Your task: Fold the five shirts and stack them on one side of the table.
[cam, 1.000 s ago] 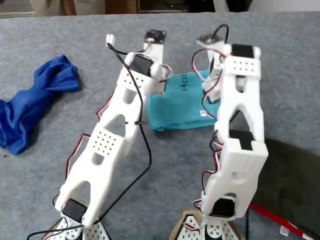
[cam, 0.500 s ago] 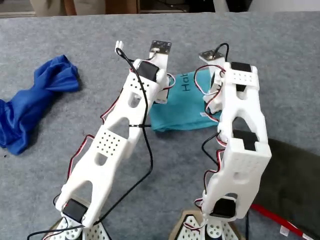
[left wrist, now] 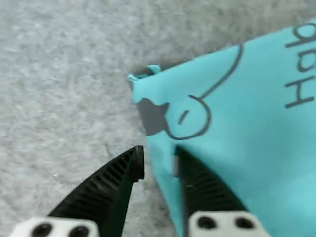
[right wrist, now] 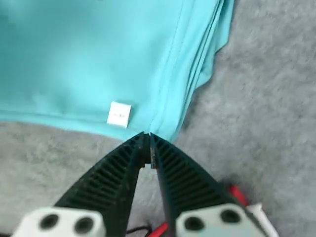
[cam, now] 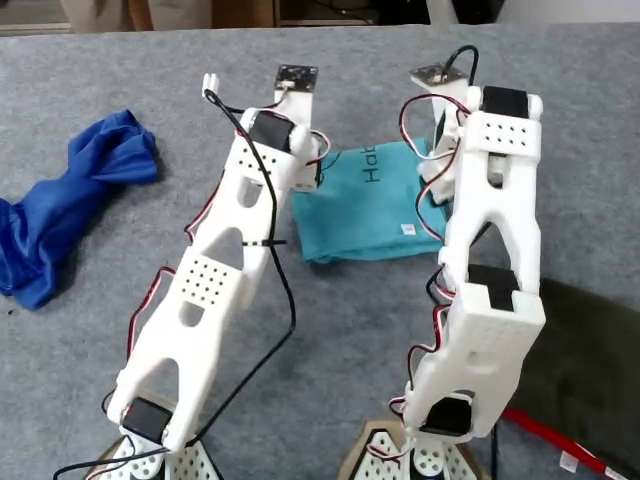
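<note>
A folded teal shirt [cam: 365, 205] with dark print lies flat at the table's middle, between my two arms. A crumpled blue shirt [cam: 70, 200] lies at the left. My left gripper [left wrist: 158, 158] hangs over the teal shirt's [left wrist: 247, 123] left edge, narrowly open. One finger is over the cloth and the other over the grey table. My right gripper [right wrist: 148, 140] is shut, with its tips at the hem by the teal shirt's [right wrist: 98, 59] near right corner, beside a small white tag [right wrist: 119, 113]. I see no cloth lifted by it.
The table [cam: 560, 120] is covered in grey felt. A dark cloth [cam: 590, 340] lies at the near right, with a red strip [cam: 545, 435] by the right arm's base. Open felt lies behind the shirts and between the blue and teal ones.
The left arm swung right toward the teal shirt, then back to the left. The right arm's wrist moved farther back and right. The teal shirt has stayed in place.
</note>
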`<state>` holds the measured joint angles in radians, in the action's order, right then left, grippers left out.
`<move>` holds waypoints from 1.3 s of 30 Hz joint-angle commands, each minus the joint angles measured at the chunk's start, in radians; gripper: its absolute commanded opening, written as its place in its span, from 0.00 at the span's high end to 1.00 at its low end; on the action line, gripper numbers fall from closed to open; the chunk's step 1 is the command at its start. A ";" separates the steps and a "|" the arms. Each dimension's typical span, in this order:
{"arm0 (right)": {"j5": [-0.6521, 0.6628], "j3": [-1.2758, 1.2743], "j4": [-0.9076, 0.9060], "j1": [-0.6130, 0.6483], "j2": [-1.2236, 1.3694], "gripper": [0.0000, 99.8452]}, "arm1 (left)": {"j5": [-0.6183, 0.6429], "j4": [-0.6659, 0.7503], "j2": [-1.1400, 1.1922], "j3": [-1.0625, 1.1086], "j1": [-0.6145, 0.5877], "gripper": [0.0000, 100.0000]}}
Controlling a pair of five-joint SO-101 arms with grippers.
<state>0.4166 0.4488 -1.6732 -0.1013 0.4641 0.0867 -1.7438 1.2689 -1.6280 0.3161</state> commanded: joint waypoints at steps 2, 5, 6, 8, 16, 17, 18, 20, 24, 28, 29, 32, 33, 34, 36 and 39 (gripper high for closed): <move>-0.028 0.001 -0.034 -0.018 -0.073 0.84 | 0.014 0.040 -0.081 -0.035 -0.049 0.80; -0.034 -0.030 -0.023 -0.016 -0.071 0.76 | 0.011 0.066 -0.079 -0.032 -0.074 0.80; -0.043 -0.041 -0.014 -0.016 -0.071 0.75 | 0.009 0.063 -0.079 -0.032 -0.074 0.80; -0.052 -0.062 0.017 -0.018 -0.068 0.75 | 0.009 0.064 -0.079 -0.020 -0.071 0.80; -0.055 -0.246 0.212 -0.016 -0.064 0.75 | 0.015 0.118 -0.079 0.087 -0.023 0.80; -0.055 -0.269 0.235 -0.016 -0.064 0.75 | 0.020 0.141 -0.079 0.107 -0.023 0.80; -0.055 -0.292 0.258 -0.016 -0.064 0.75 | 0.038 0.163 -0.079 0.132 -0.028 0.80; -0.063 -0.337 0.307 -0.016 -0.056 0.75 | 0.074 0.207 -0.079 0.183 -0.032 0.80; -0.063 -0.355 0.368 -0.013 0.035 0.75 | 0.109 0.270 -0.079 0.278 -0.028 0.80; -0.058 -0.274 0.324 -0.016 0.165 0.76 | 0.141 0.288 -0.081 0.318 -0.032 0.80; -0.049 -0.232 0.288 -0.016 0.185 0.78 | 0.141 0.284 -0.081 0.315 -0.032 0.81; -0.041 -0.156 0.236 -0.016 0.234 0.88 | 0.135 0.284 -0.081 0.316 -0.026 0.86; -0.044 -0.134 0.227 -0.015 0.252 0.91 | 0.135 0.285 -0.081 0.316 -0.025 0.88; -0.041 -0.114 0.209 -0.013 0.269 0.93 | 0.135 0.288 -0.081 0.316 -0.021 0.90; -0.038 -0.065 0.167 -0.012 0.305 0.97 | 0.135 0.292 -0.079 0.315 -0.006 0.94; -0.038 0.013 0.114 -0.012 0.357 0.99 | 0.137 0.292 -0.079 0.315 0.017 0.98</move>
<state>0.3659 0.4104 -1.5075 -0.1089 0.7664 0.2186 -1.4553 1.2213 -1.3134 0.3253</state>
